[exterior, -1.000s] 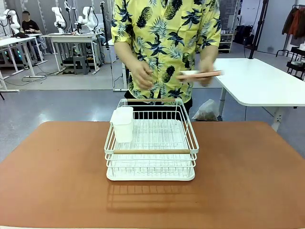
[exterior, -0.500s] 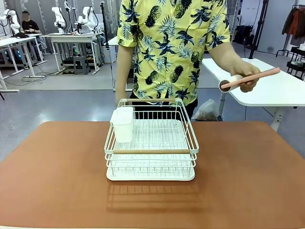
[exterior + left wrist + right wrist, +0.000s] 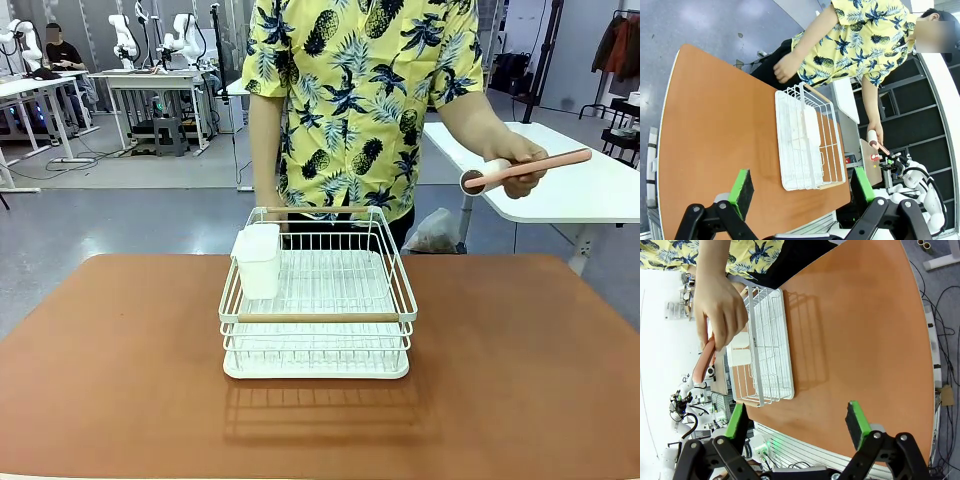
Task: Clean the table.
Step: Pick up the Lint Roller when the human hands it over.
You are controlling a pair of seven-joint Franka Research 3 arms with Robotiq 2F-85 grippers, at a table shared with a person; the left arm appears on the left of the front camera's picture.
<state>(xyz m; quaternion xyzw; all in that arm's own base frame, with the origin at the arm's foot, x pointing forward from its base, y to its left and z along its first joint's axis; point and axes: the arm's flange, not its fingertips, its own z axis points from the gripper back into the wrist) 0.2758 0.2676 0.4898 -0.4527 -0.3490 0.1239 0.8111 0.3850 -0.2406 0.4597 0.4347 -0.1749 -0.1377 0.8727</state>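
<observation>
- Worktop (image 3: pixel 520 380): terracotta, fills the lower half of the front view, from the bottom edge up to mid-frame. Its surface is bare around the rack.
- Rack (image 3: pixel 317 300): white wire, standing on the worktop at centre frame, slightly left of the middle. It has a wooden bar across the near rim and another across the far rim.
- Cup (image 3: pixel 258 260): white and upright, at the rack's far left corner.
- Person: stands at the far edge, top centre of the frame, in a yellow print shirt.
- Hand (image 3: pixel 518 160): upper right of the front view, holding a roller (image 3: pixel 530 167) with a pink handle and a white roll. The roller is level, up in the air and clear of the worktop, with a white table behind it.
- Other hand (image 3: pixel 785 67): hangs near the far edge just behind the rack, holding nothing.
- Left jaws: open wide with nothing between them. The green pads (image 3: pixel 741 187) sit low in the left wrist view, above the worktop and well apart from the rack.
- Right jaws: open wide and holding nothing. The green pads (image 3: pixel 856 424) sit low in the right wrist view, over the worktop's near edge and apart from the rack.
</observation>
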